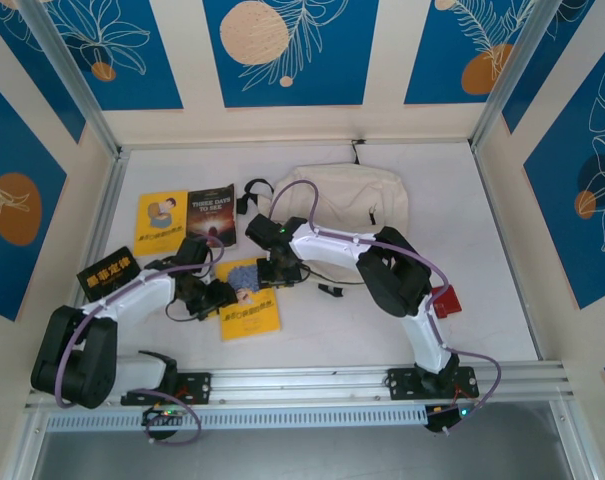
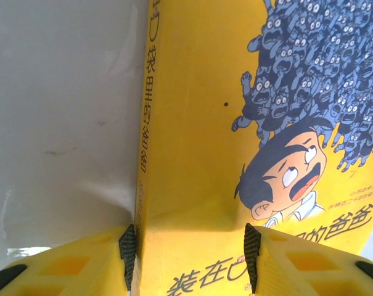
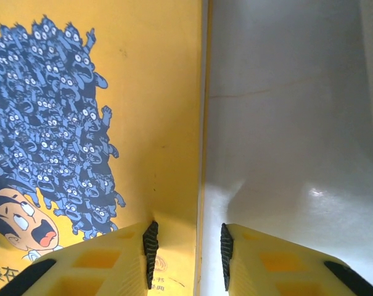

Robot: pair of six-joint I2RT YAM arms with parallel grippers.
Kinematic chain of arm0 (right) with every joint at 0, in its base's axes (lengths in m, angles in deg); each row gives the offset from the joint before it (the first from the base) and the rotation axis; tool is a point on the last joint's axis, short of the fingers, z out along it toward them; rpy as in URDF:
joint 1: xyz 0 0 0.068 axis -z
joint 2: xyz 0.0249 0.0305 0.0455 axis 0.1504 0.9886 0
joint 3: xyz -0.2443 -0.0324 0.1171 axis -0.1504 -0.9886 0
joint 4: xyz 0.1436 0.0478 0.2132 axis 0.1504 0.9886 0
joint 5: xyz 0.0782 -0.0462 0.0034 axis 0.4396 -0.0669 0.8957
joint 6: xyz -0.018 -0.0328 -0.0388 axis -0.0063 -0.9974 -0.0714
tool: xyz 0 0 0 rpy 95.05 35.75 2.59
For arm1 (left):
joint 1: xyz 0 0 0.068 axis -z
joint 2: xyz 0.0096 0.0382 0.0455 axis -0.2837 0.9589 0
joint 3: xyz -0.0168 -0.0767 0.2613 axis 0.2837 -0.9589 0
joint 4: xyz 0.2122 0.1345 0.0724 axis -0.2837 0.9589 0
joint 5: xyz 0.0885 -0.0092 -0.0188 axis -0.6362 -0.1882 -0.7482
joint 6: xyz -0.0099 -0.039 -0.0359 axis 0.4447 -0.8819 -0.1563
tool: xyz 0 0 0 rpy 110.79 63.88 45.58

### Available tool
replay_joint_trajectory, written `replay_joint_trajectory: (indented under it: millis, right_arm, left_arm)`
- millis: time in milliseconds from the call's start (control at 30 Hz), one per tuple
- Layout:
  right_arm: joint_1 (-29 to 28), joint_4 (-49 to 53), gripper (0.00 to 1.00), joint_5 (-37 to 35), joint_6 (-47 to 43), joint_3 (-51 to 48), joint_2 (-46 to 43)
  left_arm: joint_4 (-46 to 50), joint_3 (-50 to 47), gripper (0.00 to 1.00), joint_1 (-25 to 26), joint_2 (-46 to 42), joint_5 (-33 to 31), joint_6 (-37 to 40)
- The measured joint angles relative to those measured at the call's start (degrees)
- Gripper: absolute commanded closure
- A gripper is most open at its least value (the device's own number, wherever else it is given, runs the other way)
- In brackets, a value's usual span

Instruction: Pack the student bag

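The soft cream cloth student bag with black straps lies slumped at the far side of the white table, right of centre and apart from both grippers. To its left, a second yellow book and a dark paperback lie side by side.

Nearer the arms, a yellow paperback book with a cartoon cover lies flat. The left gripper has its fingers spread across the book's left edge, one pad over the cover and the other on the table side, clamping nothing. The right gripper straddles the opposite edge the same way, with one pad above the cover and one above bare table.

The bag looks empty, light and limp. It would probably sag and fold when lifted, and its mouth would not stay open by itself. The cloth should give good friction and is not fragile. The rim beside the zip or a strap root would be the surest hold, with one gripper keeping the opening wide. Whether the zip is open cannot be told.
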Motion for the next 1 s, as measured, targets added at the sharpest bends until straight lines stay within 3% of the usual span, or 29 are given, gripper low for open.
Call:
replay_joint_trajectory:
  millis: [333,767,1000]
  right_arm:
    - [0.5,-0.8,0.7,2.9,0.0,0.1,0.6]
    - [2.2,-0.2,0.71,2.6,0.0,0.1,0.7]
    - [2.3,-0.2,0.71,2.5,0.2,0.1,0.6]
  left_arm:
    - [-0.7,0.0,0.48,-0.1,0.8,1.7,0.2]
    - [-0.5,0.0,0.52,-1.1,-7.3,12.4,-4.7]
    - [-11.3,-1.1,0.57,-1.5,-7.4,17.8,-9.2]
